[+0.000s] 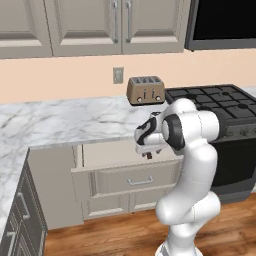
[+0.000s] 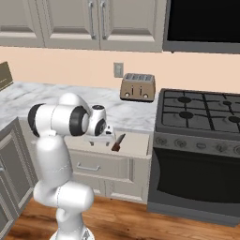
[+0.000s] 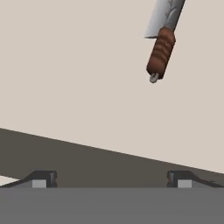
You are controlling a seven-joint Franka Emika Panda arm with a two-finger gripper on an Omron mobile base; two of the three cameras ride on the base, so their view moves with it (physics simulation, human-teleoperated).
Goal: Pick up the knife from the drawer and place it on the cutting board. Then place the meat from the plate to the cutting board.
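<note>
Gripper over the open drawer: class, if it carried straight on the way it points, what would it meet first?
Most likely the bare drawer floor. The gripper, fingers apart, points down into it, and the knife lies off to one side of that line, though depth is uncertain.

**Open drawer, room around the knife**

You have the drawer [image 1: 127,172] pulled out under the marble counter [image 1: 60,120], open from above. In the hand view the gripper [image 3: 111,178] hangs with its tips spread wide over bare pale floor; the knife [image 3: 161,46] lies apart from them, handle nearest, bare floor on both sides of it. The toaster [image 2: 137,86] stands back against the wall; the stove [image 2: 201,117] flanks the drawer's right.
</note>
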